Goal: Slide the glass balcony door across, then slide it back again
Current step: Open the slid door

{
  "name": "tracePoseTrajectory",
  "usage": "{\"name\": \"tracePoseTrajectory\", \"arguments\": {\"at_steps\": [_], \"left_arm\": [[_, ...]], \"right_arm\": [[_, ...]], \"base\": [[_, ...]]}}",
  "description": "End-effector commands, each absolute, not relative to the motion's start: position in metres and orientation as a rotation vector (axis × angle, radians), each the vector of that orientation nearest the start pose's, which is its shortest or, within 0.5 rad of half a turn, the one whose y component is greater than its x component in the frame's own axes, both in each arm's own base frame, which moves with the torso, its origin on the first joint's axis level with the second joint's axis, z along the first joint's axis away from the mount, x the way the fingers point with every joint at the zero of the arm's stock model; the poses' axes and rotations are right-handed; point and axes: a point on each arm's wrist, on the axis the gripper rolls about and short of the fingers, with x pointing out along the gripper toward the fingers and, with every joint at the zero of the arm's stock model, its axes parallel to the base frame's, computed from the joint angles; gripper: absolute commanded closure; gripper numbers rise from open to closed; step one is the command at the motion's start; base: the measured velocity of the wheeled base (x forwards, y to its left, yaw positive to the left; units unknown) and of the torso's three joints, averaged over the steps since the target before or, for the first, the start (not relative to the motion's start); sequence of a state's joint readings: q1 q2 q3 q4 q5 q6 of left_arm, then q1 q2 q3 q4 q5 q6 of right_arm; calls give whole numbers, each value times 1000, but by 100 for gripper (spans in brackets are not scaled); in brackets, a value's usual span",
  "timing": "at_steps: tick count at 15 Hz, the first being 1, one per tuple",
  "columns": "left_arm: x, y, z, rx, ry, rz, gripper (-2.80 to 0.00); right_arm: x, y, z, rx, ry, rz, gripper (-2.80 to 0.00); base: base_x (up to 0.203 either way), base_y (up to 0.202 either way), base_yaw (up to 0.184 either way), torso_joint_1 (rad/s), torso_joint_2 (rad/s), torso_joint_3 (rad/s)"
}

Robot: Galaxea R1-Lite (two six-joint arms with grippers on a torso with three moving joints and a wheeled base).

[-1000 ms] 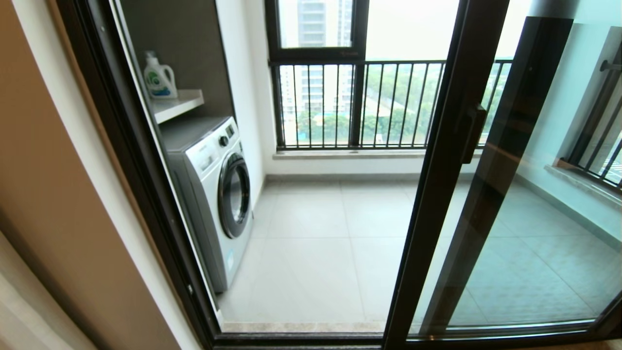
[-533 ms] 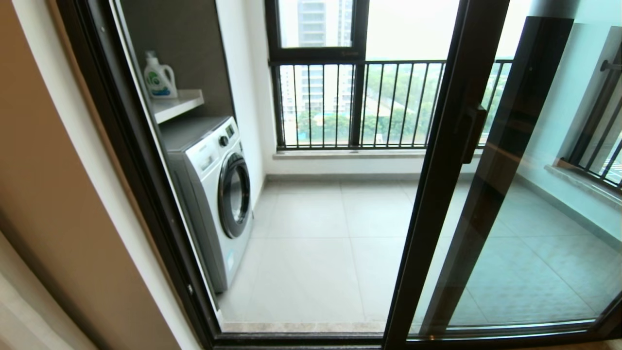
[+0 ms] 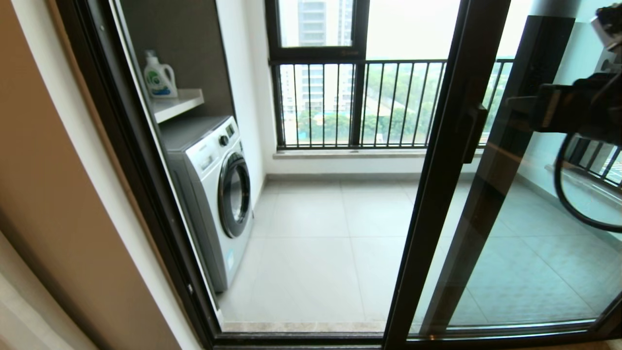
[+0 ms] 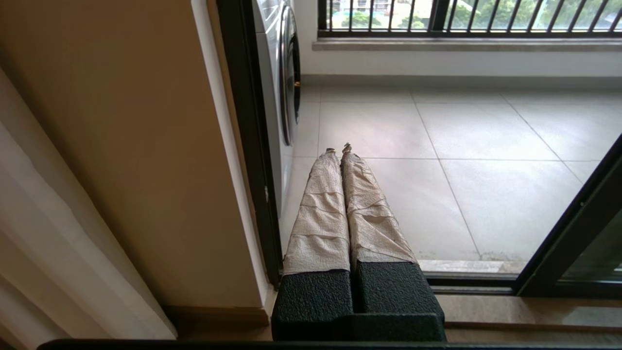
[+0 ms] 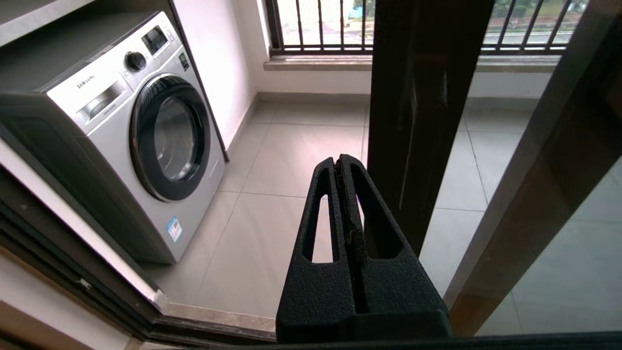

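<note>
The glass balcony door [image 3: 437, 204] stands slid to the right, leaving the left half of the doorway open. Its slim dark handle [image 3: 474, 133] sits on the left stile. My right gripper [image 3: 515, 103] reaches in from the right at handle height, a little right of the handle and apart from it. In the right wrist view its black fingers [image 5: 340, 163] are shut on nothing, with a dark door stile [image 5: 423, 97] close beside them. My left gripper [image 4: 338, 147], fingers wrapped in beige tape, hangs shut and low by the left door frame [image 4: 250, 146].
A silver-grey washing machine [image 3: 214, 189] stands just inside the balcony on the left, under a shelf with a detergent bottle [image 3: 158, 78]. A black barred railing [image 3: 359, 104] closes the far side. A second dark-framed panel [image 3: 515, 160] stands behind the door. The floor track [image 3: 301, 338] runs along the bottom.
My right arm has come into the head view from the right, up at handle height. The door has not moved.
</note>
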State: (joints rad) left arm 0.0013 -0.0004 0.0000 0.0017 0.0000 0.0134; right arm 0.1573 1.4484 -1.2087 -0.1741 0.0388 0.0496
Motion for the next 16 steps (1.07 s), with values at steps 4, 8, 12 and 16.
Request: {"name": "tracePoseTrajectory", "arguments": {"at_steps": [4,8,12,16], "left_arm": [[-23,0,75,14,3,3,0],[-23,0,75,14,3,2,0],[-23,0,75,14,3,2,0],[-23,0,75,14,3,2,0]], "right_arm": [[352,72,301,38,73,170,0],[378,75,292,36,77,123,0],[383,72,283,34,100,89,0],[386,54,278,35,115,42,0]], "base": [[0,0,0,0,0,0],[0,0,0,0,0,0],[0,0,0,0,0,0],[0,0,0,0,0,0]]}}
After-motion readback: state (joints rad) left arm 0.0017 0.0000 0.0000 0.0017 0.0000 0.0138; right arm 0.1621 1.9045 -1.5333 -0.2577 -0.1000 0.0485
